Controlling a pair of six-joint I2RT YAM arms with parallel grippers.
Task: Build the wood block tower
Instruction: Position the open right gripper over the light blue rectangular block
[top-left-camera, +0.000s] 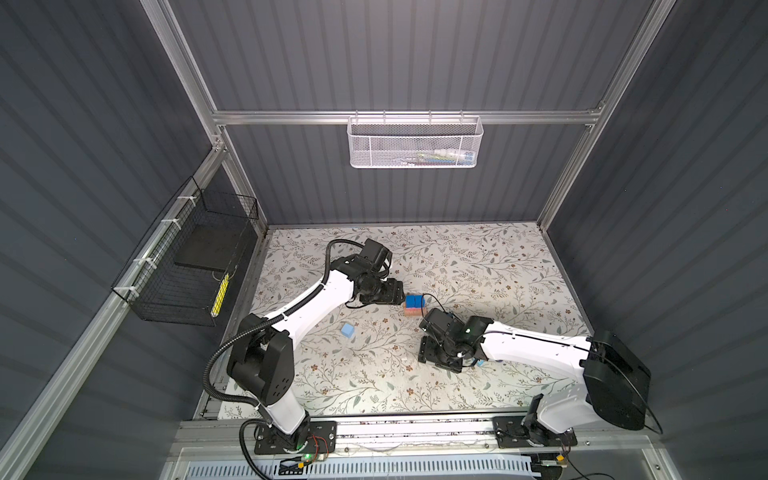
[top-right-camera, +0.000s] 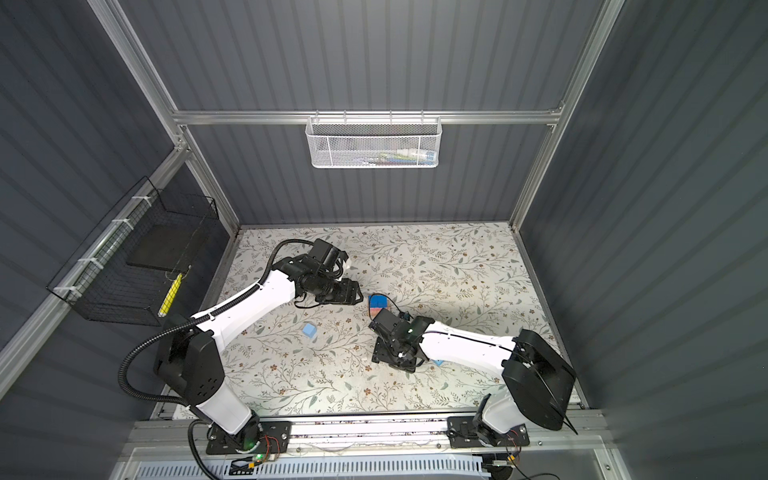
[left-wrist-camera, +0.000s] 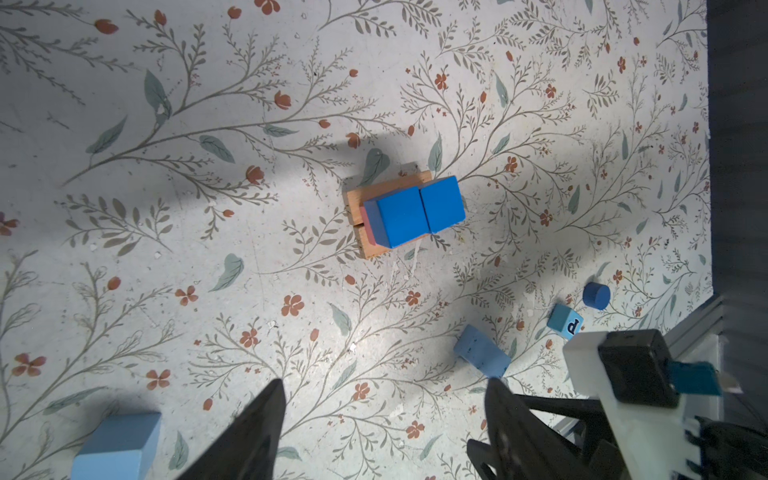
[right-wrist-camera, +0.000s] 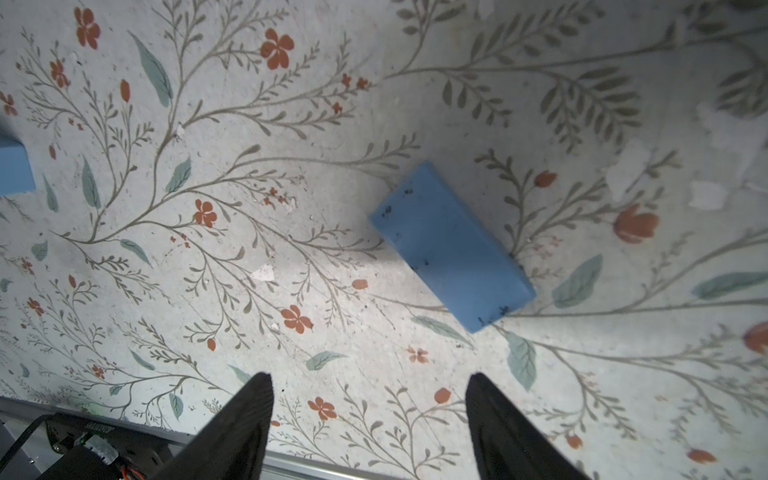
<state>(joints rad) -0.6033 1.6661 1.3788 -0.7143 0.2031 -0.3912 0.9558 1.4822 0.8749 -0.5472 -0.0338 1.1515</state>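
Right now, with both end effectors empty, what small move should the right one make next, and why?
Probably ease the right end effector forward over the light blue bar: its jaws are open and empty, the bar lies loose just ahead, and the tower's dark blue cubes offer a flat top.

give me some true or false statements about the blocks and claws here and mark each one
1. Two dark blue cubes sit side by side on top of the tower. True.
2. The left claw is clamped on a block. False: its jaws stand apart with nothing between them.
3. The light blue bar lies flat on the table, apart from the tower. True.
4. The dark blue cylinder sits on the tower's pink bar. False: it rests on the table, well away from the tower.
5. The right claw is open and empty. True.
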